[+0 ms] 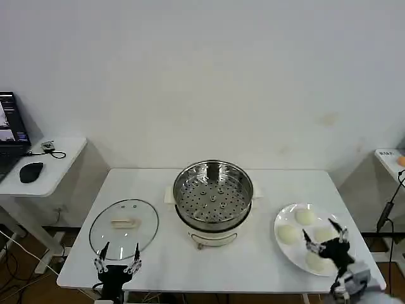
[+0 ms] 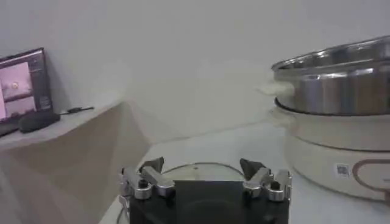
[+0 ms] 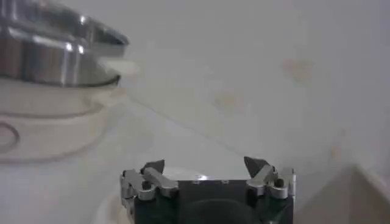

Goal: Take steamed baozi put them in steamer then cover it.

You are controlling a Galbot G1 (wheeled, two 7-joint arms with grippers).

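Left claw (image 1: 118, 259) hangs spread at the counter's (image 1: 164, 256) 7 o'clock edge, by the clear glass cover (image 1: 124, 227). Right claw (image 1: 325, 239), also spread, hovers over small cream-white baozi (image 1: 305, 216) on the white plate (image 1: 281, 248) at 4 o'clock. The shiny steel steamer (image 1: 213, 191) sits centre, empty. We judge the buns soft and light: pinch the sides gently.

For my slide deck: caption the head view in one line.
Open steamer at table centre, cover lying left, baozi on a plate right, both open grippers, left gripper and right gripper, near.
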